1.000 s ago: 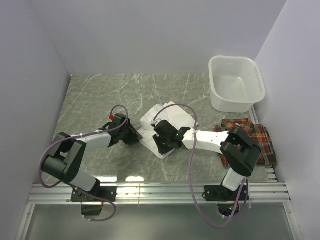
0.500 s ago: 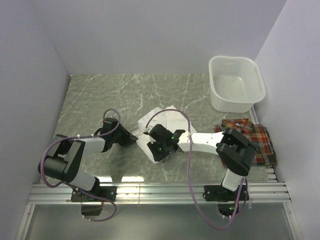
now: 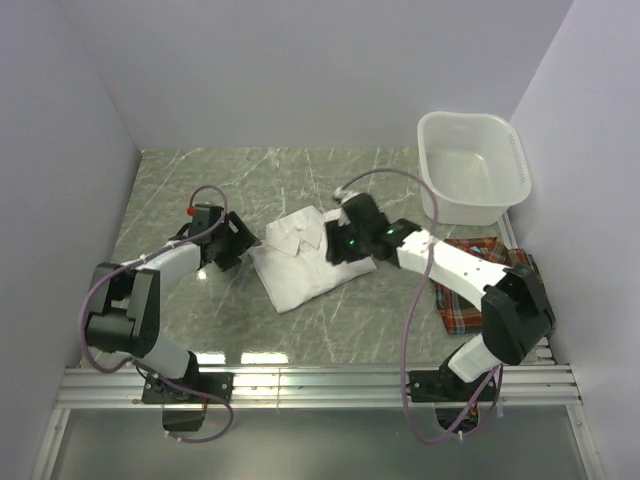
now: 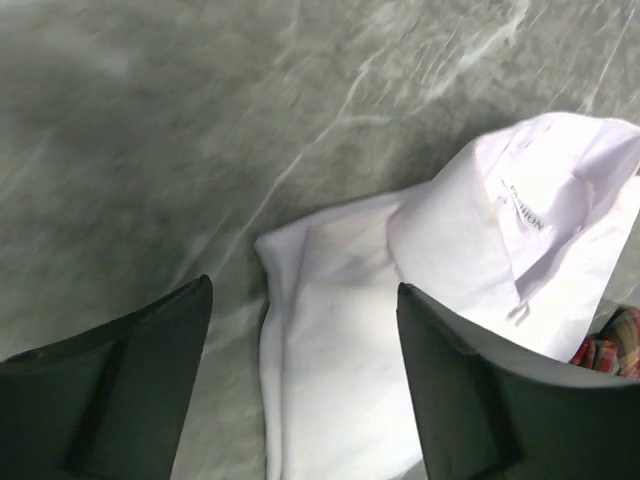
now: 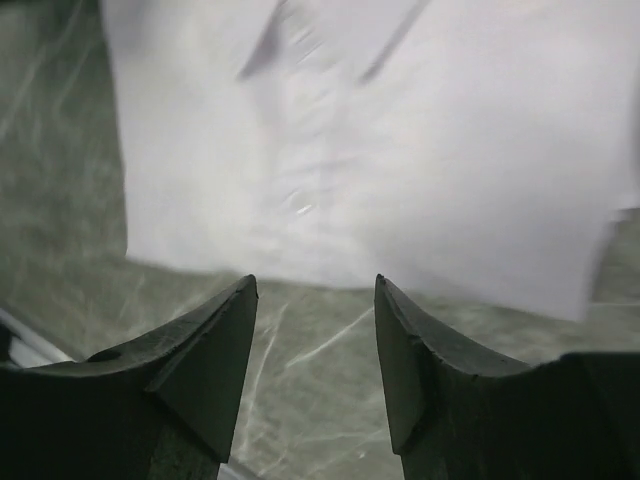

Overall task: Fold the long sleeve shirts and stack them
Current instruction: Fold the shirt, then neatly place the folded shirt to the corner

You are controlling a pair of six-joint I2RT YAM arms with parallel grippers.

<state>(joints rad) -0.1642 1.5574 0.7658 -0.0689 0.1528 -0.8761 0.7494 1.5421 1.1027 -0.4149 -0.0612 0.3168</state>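
Left fingers [image 3: 245,243]: spread wide, nothing between them, low at the left edge of the white shirt [image 3: 295,265]. Can't tell if the tips touch the cloth. In the left wrist view the collar and a label show past the tips, and a scrap of plaid sits in the lower right corner. Right fingers [image 3: 338,250]: parted, holding nothing, over the right side of the white shirt. The right wrist view is blurred, with the shirt's edge just past the tips and bare worktop [image 3: 200,180] under them. White shirt is folded into a rough rectangle, flat at mid worktop between the two arms, collar toward the far side. Plaid shirt [image 3: 460,312] lies folded near the right edge, partly under the right arm, apart from the white one, not stacked. White basin [image 3: 520,160] stands in the far right corner.
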